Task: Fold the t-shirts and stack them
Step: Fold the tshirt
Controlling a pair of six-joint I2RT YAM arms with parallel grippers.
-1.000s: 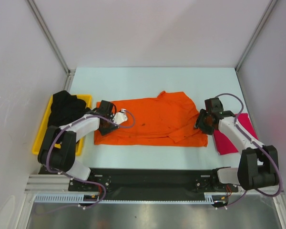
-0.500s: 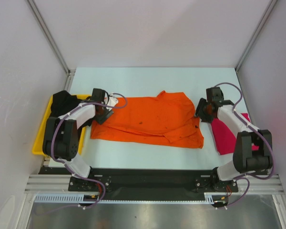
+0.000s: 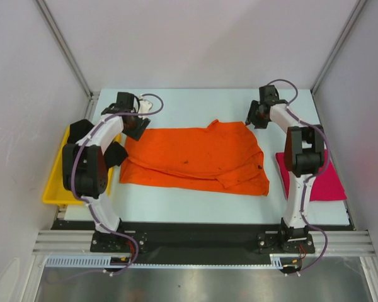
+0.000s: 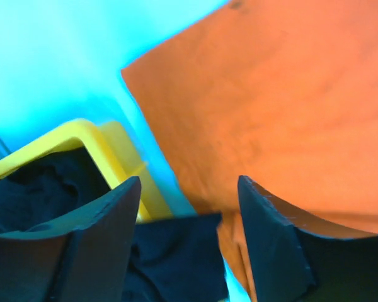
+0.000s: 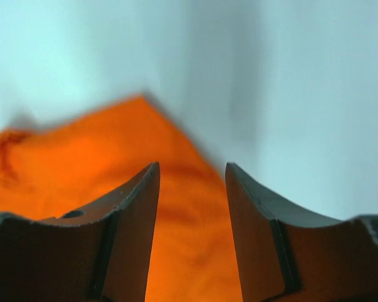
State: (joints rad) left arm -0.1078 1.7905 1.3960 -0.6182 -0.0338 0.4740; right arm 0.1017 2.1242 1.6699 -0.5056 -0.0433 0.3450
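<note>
Lying spread across the middle of the pale blue table [image 3: 195, 104], the bright orange cloth t-shirt [image 3: 198, 157] is showing a few rumples along its near edge. The left two-finger gripper [image 3: 136, 129] is hanging over the shirt's far left corner, its jaws parted wide with nothing between them. The right two-finger gripper [image 3: 252, 118] is hanging at the far right corner, jaws also apart and empty, orange cloth showing below the gap. The black cloth t-shirt [image 3: 82, 129] is sitting bunched in the yellow plastic tray [image 3: 53, 189] at the left, partly spilling towards the orange one. The magenta-pink cloth t-shirt [image 3: 324, 182] is lying flat at the right edge.
</note>
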